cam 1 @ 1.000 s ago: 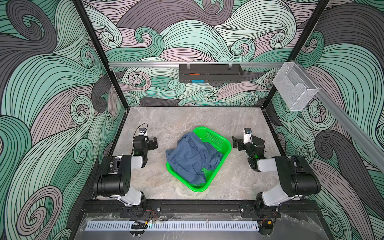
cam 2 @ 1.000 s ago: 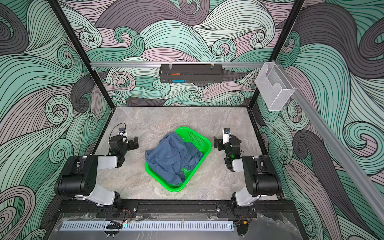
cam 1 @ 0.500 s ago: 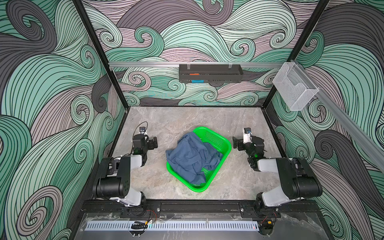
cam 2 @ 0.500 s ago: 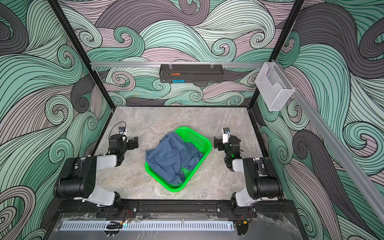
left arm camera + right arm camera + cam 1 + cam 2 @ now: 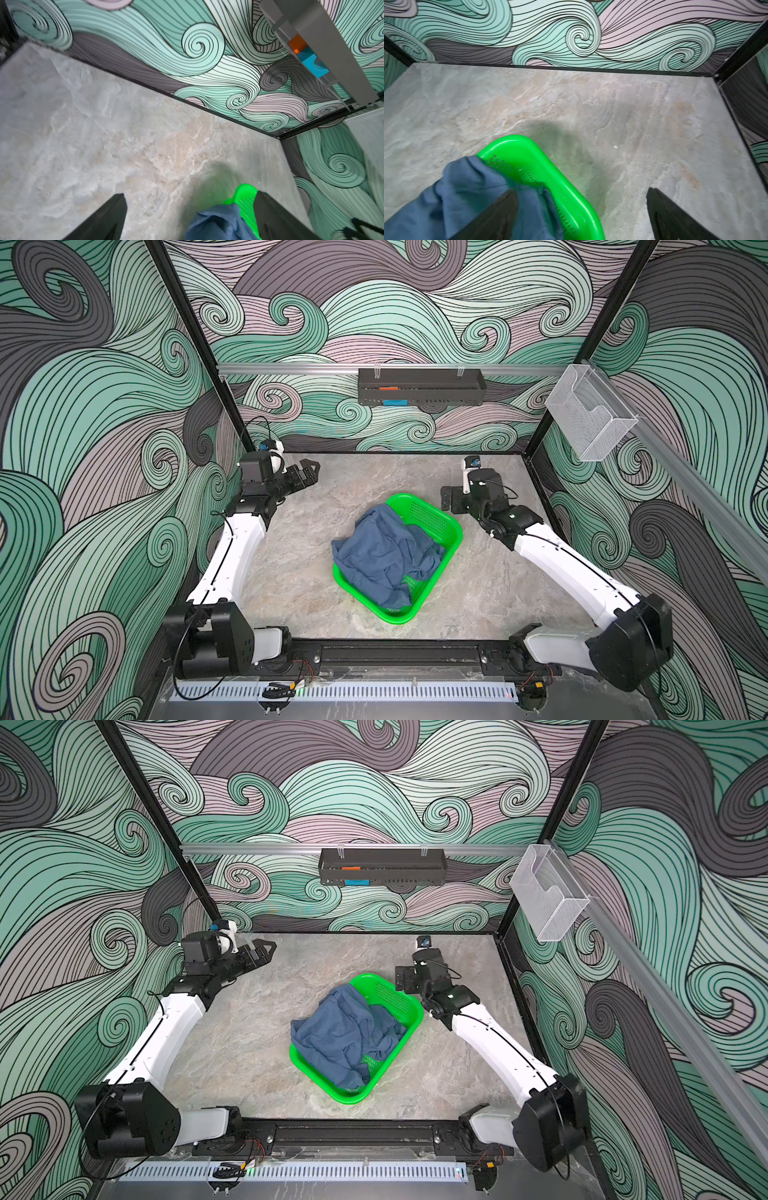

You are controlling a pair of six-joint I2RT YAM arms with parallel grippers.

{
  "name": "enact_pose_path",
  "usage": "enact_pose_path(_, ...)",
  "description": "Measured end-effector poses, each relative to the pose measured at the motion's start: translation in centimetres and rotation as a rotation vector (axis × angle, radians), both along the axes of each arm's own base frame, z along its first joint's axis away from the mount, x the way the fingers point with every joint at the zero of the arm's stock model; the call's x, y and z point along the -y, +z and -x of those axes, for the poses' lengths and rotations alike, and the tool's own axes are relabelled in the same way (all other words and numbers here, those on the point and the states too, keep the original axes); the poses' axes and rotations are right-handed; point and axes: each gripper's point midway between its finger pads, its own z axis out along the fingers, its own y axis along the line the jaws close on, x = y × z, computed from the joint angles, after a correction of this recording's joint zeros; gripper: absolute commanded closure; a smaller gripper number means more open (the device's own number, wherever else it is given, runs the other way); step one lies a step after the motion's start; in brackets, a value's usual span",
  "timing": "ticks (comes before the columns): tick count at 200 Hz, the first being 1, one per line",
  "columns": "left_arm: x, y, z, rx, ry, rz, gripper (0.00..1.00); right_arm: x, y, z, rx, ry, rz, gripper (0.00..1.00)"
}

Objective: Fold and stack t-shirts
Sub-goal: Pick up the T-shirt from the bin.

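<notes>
Slate-blue t-shirt lies crumpled in the green basket, partly hanging over its rim.
The left gripper is spread wide and empty, with the basket ahead of it and well apart. The right gripper (also wide, holding nothing) hovers just beside the basket's far corner.

You see a green basket askew on the marbled table, a black tray holding an orange piece and a blue piece on the back rail, a mesh bin at right
</notes>
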Motion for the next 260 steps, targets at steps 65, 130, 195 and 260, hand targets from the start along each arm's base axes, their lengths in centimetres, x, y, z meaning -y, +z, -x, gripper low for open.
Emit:
enact_pose_path(65, 4.3, -8.6, 0.7, -0.295, -0.019, 0.219, 0.01, -10.5, -9.1, 4.9, -0.502, 0.244, 0.051, 0.01)
enact_pose_path(130, 6.4, 1.7, 5.9, -0.087, 0.036, 0.02, 0.01, -12.3, -20.4, 9.2, -0.905, 0.277, 0.131, 0.27)
enact_pose_path(195, 8.2, 1.3, 6.0, -0.338, -0.012, -0.085, 0.01, -13.1, -17.3, 9.2, -0.907, 0.287, 0.156, 1.0)
enact_pose_path(260, 11.6, 0.1, 10.1, -0.47, -0.111, -0.217, 0.01, -1.8, 16.9, 3.2, -0.092, -0.039, -0.11, 1.0)
